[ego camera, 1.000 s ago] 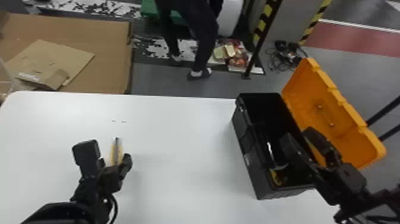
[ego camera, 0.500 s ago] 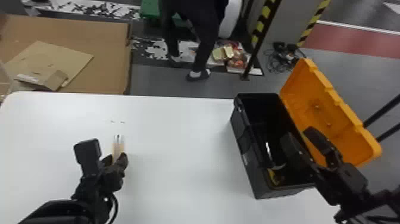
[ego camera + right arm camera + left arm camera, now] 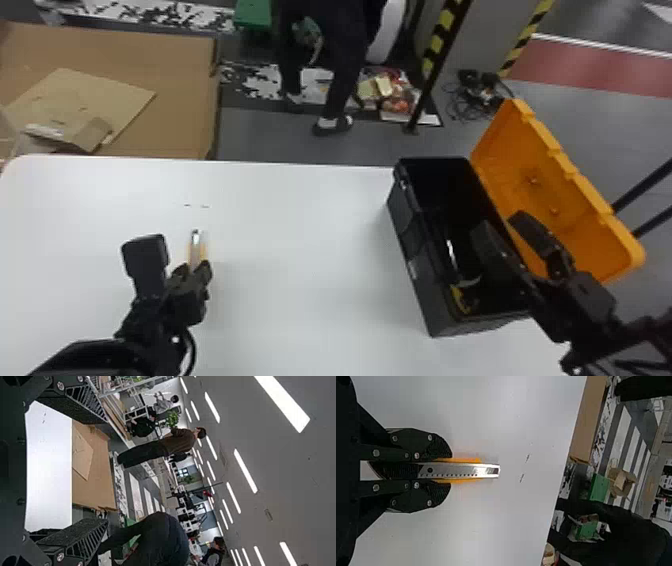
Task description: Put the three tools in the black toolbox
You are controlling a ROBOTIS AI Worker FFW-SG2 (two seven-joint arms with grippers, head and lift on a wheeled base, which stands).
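Yellow and silver, a slim utility knife point(image 3: 468, 471) sits pinched in the left gripper point(image 3: 194, 267), over the left part of the white surface point(image 3: 300, 250). At the right, the black toolbox point(image 3: 417, 260) stands with its orange lid point(image 3: 575, 215) open, a partly yellow tool point(image 3: 461, 300) inside towards the near end; the right gripper point(image 3: 499, 223) hangs above, empty and wide open.

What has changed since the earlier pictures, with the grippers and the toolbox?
The left gripper has moved its fingers inward and taken hold of the yellow cutter. The black toolbox, its open orange lid and the right gripper stayed as they were.
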